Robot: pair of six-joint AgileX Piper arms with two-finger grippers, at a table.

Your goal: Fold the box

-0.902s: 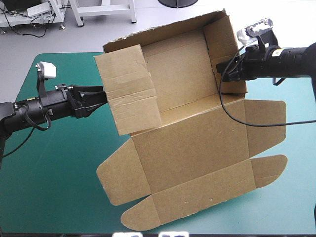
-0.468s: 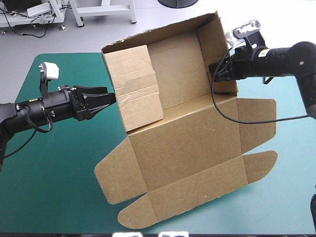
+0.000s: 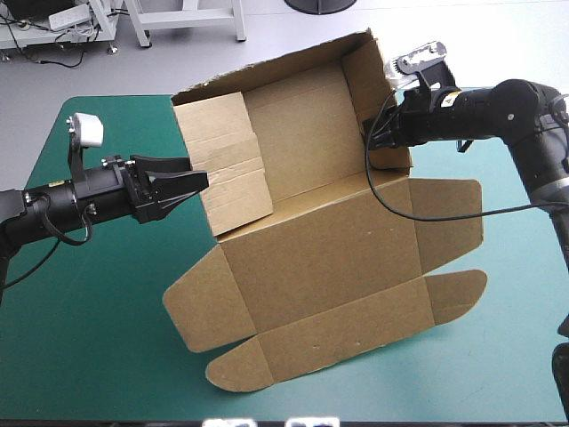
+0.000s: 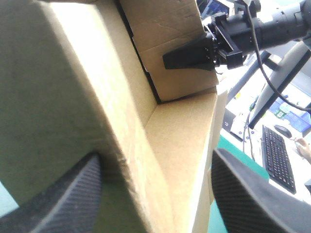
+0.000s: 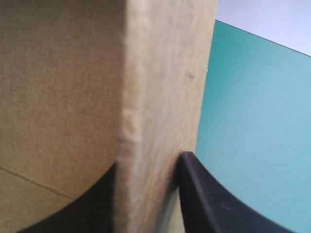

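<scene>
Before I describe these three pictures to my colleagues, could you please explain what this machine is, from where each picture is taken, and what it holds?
This is a robot with two arms at a table with a teal-green cover. Each arm ends in a claw of two black fingers. The wide picture comes from a camera above and behind the robot; the other two come from cameras on the wrists, looking along each claw. Above the table hangs the box, a cut sheet of brown board: some walls are raised, the lid and flaps lie flat. The right claw is shut on one raised side wall. The left claw is open at the opposite wall, whose edge stands between its fingers, not gripped.
</scene>
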